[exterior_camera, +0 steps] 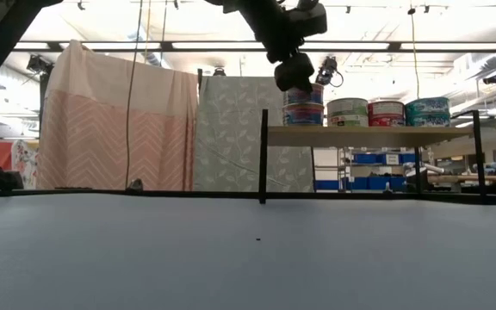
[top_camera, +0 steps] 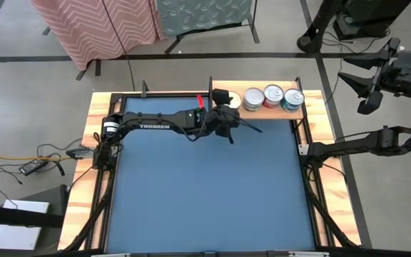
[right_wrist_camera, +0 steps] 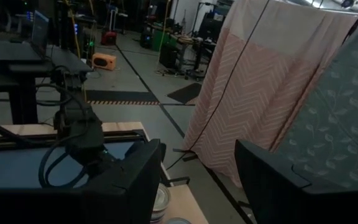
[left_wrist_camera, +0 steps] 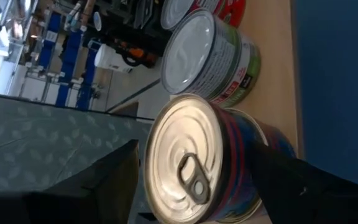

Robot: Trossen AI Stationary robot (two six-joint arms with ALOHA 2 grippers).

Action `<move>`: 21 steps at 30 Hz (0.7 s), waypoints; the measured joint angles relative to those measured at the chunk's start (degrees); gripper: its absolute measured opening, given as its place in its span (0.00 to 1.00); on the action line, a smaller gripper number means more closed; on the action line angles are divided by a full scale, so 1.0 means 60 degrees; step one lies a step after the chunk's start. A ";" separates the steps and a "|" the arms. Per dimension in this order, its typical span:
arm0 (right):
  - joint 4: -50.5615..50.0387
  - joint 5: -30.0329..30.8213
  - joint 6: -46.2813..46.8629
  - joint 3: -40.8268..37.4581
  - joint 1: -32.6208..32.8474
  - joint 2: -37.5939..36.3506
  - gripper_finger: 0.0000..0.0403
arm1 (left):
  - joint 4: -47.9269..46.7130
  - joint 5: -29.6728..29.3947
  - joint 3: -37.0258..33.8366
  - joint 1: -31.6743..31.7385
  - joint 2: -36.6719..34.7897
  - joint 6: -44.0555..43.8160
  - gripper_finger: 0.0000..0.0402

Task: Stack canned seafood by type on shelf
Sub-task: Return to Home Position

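**Tins sorted, left arm due to head home**

At the end of the shelf point(exterior_camera: 368, 135) nearest the left arm, the left gripper point(exterior_camera: 297, 77) hangs over a two-high stack, its fingers point(left_wrist_camera: 104, 186) spread to either side of the top tin point(left_wrist_camera: 188, 158). A sliver of background shows between one finger and the lid, so the tin appears released. It sits squarely on a lower tin point(exterior_camera: 303, 115) with the same blue-pink label. Three more two-high stacks stand in a row along the plank beyond it. The right gripper point(right_wrist_camera: 197, 152) waits off the table's point(top_camera: 205, 193) side, fingers wide apart and holding nothing. Stacking looks finished, and the step in hand is judged to be the retreat to rest. That calls for keeping the fingers spread and drawing clear of the stack before swinging back over the table, since a brush against the top tin could slide it off its mate
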 joint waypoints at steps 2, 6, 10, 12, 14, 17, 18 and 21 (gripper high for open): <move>0.0000 0.0000 0.0000 0.0000 0.0000 0.0000 0.54 | 0.0007 -0.0258 0.0038 -0.0103 0.0000 0.0028 0.73; 0.0004 0.0000 -0.0011 0.0000 0.0000 0.0000 0.54 | 0.0023 -0.0547 0.0692 -0.0532 -0.0002 0.0086 0.73; 0.0015 0.0004 -0.0033 0.0000 0.0000 0.0000 0.54 | 0.0227 -0.1107 0.1949 -0.0991 -0.0007 0.0391 0.73; 0.0015 0.0004 -0.0068 0.0000 0.0000 -0.0007 0.54 | 0.0288 -0.1679 0.2705 -0.1211 -0.0023 0.0570 0.73; -0.0002 0.0004 -0.0247 -0.0007 0.0000 -0.0086 0.52 | 0.0177 -0.2364 0.3500 -0.1441 -0.0036 0.0950 0.72; -0.0015 0.0118 -0.0691 -0.0007 0.0000 -0.0406 0.44 | -0.0508 -0.3207 0.4729 -0.1787 -0.0051 0.1706 0.68; -0.0015 0.0310 -0.0747 -0.0007 0.0000 -0.0561 0.40 | -0.0886 -0.3408 0.5134 -0.1887 -0.0058 0.1781 0.65; -0.0097 0.0760 -0.0706 -0.0004 0.0001 -0.1208 0.23 | -0.1207 -0.4109 0.4822 -0.2165 -0.0738 0.1817 0.54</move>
